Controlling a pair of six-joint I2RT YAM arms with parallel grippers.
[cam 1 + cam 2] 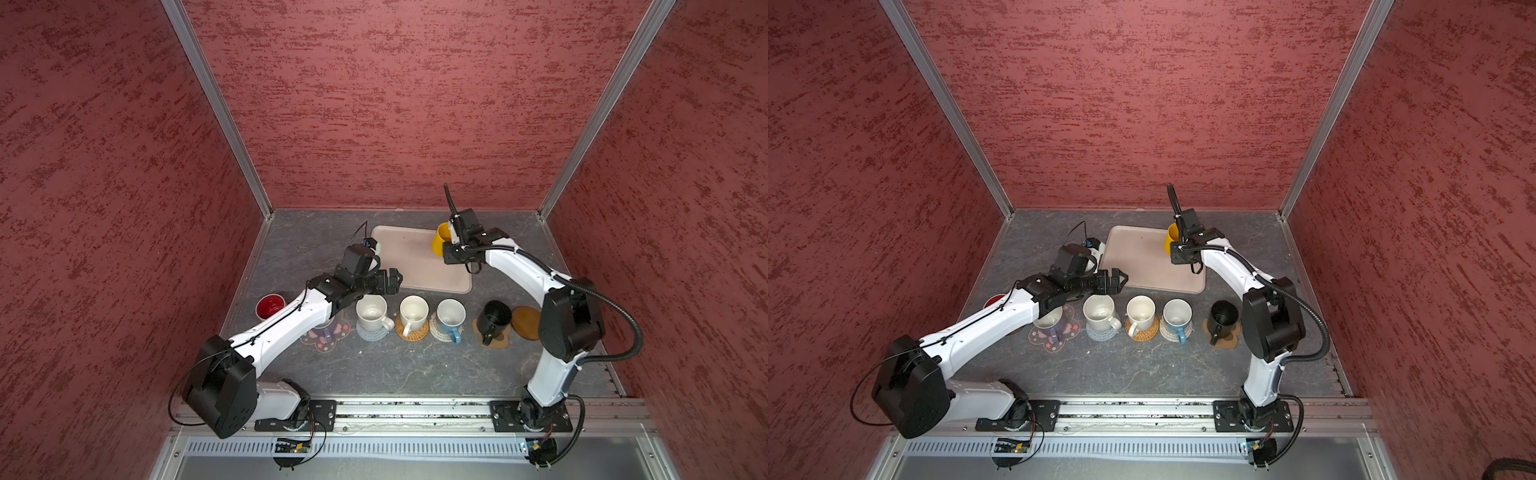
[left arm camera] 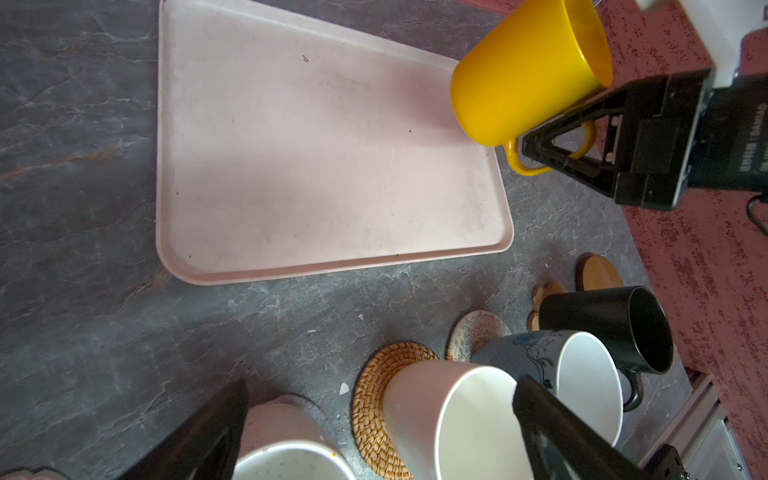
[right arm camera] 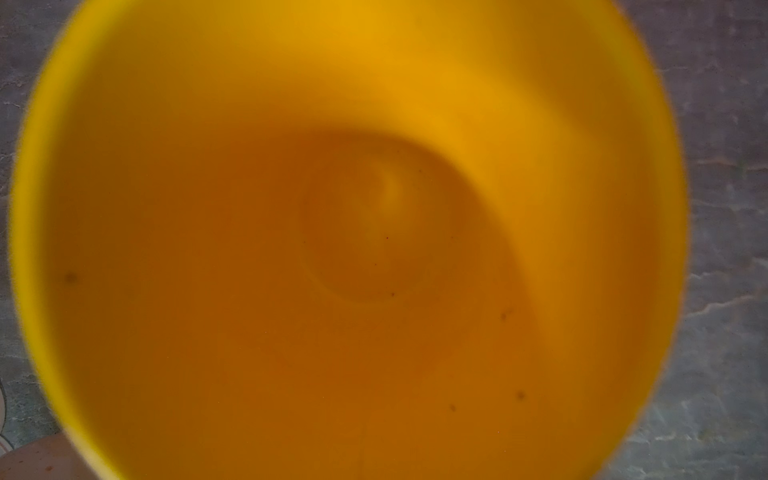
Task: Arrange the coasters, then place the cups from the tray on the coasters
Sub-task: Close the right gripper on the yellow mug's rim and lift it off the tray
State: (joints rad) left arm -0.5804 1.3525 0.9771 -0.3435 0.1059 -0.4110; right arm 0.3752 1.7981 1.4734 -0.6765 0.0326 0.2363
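Left wrist view: right hand [image 2: 540, 151] gripped last yellow ceramic mug [image 2: 523, 75] over bare pale-pink rectangular tray [image 2: 291, 145], round wooden coaster [image 2: 598, 272] sat free, left hand [image 2: 382, 390] gaped.

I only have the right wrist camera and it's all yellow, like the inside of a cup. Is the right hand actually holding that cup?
Observer: Yes. The left wrist view shows the right hand shut on the handle of the yellow mug, which is tilted.
Operator: Where is it right now?
Observer: At the right edge of the pink tray, which has no other cup on it.
Operator: Is there a coaster free for it?
Observer: In a top view, the wooden disc coaster just right of the black mug is bare.
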